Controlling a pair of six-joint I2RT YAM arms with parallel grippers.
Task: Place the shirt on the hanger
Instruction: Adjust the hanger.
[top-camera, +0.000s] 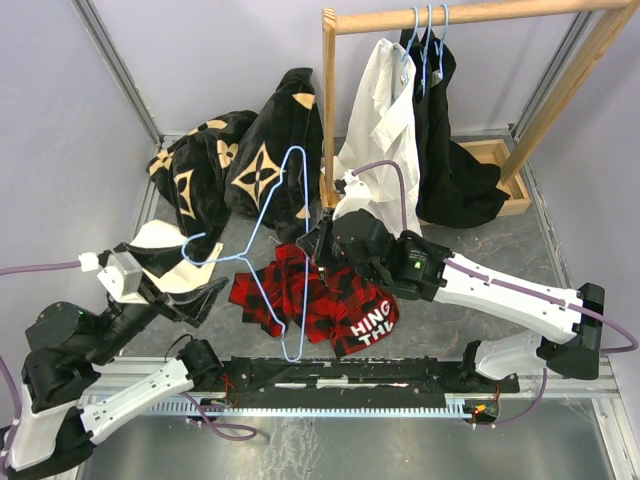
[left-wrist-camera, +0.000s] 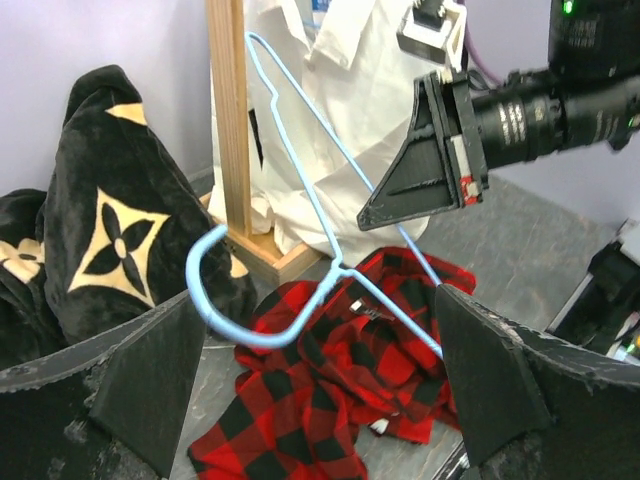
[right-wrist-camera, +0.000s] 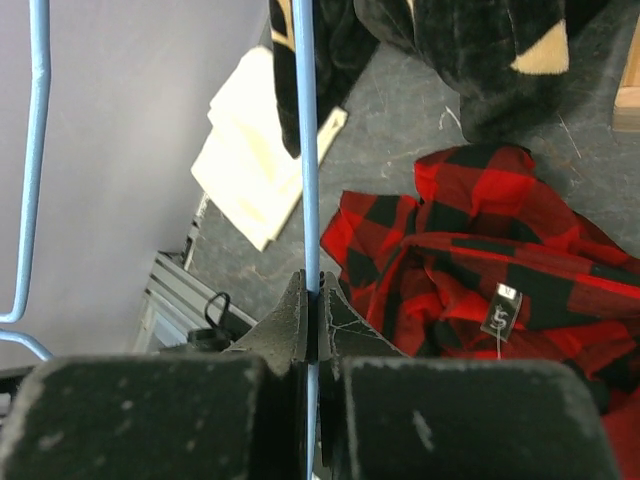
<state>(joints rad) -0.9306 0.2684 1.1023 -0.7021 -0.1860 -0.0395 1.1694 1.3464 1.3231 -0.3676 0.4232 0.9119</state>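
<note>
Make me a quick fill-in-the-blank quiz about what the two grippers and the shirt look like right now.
The right gripper pinches the light-blue wire hanger with its jaws ____.
The left gripper stands ____, holding nothing.
The lettering on the red-and-black plaid shirt is ____.
Missing words: shut; open; white.
</note>
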